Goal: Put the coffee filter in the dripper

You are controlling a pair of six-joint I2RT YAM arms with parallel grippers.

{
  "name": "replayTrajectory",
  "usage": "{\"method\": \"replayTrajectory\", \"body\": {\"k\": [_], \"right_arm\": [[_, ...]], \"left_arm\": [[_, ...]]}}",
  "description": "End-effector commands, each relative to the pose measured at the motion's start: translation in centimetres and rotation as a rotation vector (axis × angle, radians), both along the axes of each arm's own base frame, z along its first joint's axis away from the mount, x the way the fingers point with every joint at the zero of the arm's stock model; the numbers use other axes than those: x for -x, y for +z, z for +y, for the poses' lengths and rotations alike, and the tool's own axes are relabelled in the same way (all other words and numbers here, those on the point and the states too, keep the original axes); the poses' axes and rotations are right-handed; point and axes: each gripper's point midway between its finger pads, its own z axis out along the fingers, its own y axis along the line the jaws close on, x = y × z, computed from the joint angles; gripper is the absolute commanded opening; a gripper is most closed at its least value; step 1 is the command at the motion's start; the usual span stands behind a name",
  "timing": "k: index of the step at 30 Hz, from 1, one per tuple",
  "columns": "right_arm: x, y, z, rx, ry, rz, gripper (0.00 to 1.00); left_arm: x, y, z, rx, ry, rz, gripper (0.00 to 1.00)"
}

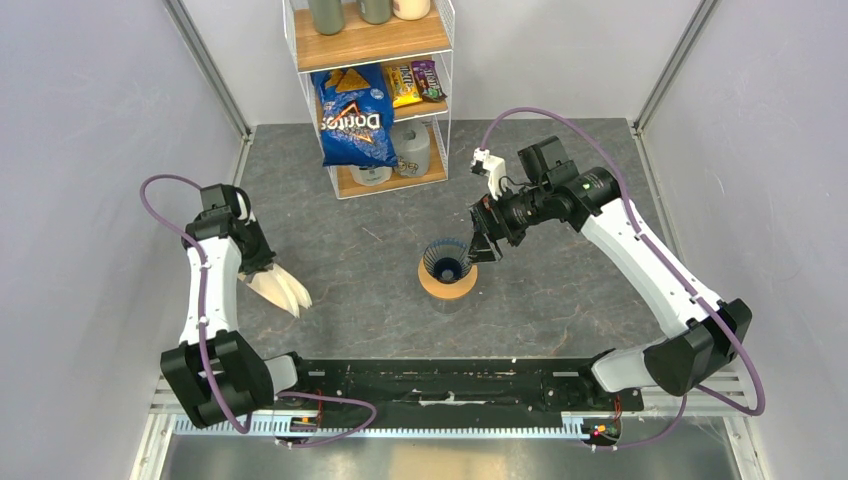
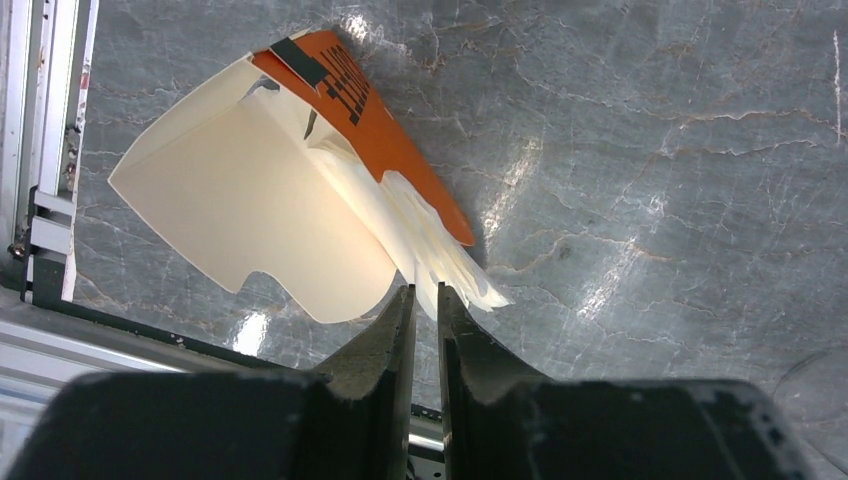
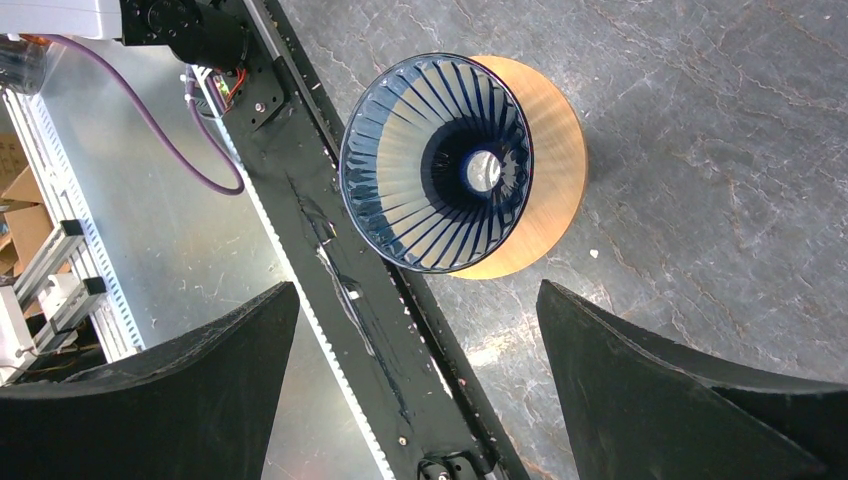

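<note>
The dripper (image 1: pixel 446 262) is a dark blue ribbed cone standing on a round wooden ring (image 1: pixel 447 287) at the table's middle. In the right wrist view the dripper (image 3: pixel 400 190) is empty, on the ring (image 3: pixel 552 150). My right gripper (image 1: pixel 482 245) hovers just right of and above it, jaws wide open and empty (image 3: pixel 418 290). My left gripper (image 1: pixel 268 268) is at the fanned bundle of cream filters (image 1: pixel 283 288) at the left. Its jaws (image 2: pixel 427 290) are nearly together, with the edge of a thin white coffee filter (image 2: pixel 450 262) between the tips. The orange pack (image 2: pixel 385 140) is around the bundle.
A wire shelf at the back holds a blue Doritos bag (image 1: pixel 355 115), snacks and a jug. A black rail (image 1: pixel 440 385) runs along the near edge and also shows in the right wrist view (image 3: pixel 350 280). Grey walls close both sides.
</note>
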Motion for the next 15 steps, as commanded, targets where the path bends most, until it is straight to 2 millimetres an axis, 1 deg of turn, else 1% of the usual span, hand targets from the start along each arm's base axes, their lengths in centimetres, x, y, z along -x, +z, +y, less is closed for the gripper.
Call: {"method": "replayTrajectory", "body": {"k": [1, 8, 15], "right_arm": [[-0.4, 0.6, 0.4, -0.024, 0.006, -0.014, 0.97], [-0.5, 0.4, 0.4, -0.019, 0.005, -0.011, 0.97], [-0.6, 0.4, 0.4, -0.019, 0.006, -0.013, 0.97]], "left_arm": [[-1.0, -0.1, 0.9, -0.025, 0.040, -0.034, 0.21], [-0.8, -0.6, 1.3, -0.039, 0.043, -0.017, 0.21], [-1.0, -1.1, 1.2, -0.035, 0.038, -0.014, 0.21]]}}
